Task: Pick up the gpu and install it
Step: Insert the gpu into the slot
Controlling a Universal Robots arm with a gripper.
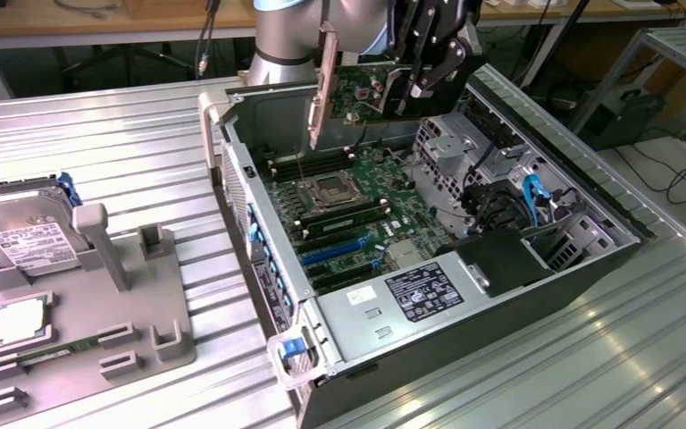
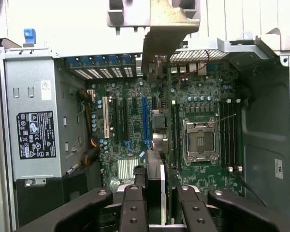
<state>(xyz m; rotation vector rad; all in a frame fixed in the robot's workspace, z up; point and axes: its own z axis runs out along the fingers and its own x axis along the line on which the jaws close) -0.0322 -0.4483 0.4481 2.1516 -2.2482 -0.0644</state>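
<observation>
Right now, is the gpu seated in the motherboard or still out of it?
Out. The gripper holds the gpu on edge in the air, above the open computer case.

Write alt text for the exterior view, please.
A robot gripper holds the gpu upright above an open computer case on a metal table. A hard drive stands in a grey holder on the exterior view's left.

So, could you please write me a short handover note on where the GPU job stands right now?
Gripper: fingers shut on the gpu, held above the open computer case.
Gpu: hanging edge-down over the motherboard, metal bracket toward the case's rear wall.
Done: gpu picked up and carried over the case.
Left: it is not yet seated in a motherboard slot.
Hard drive sits in the grey holder beside the case.
</observation>
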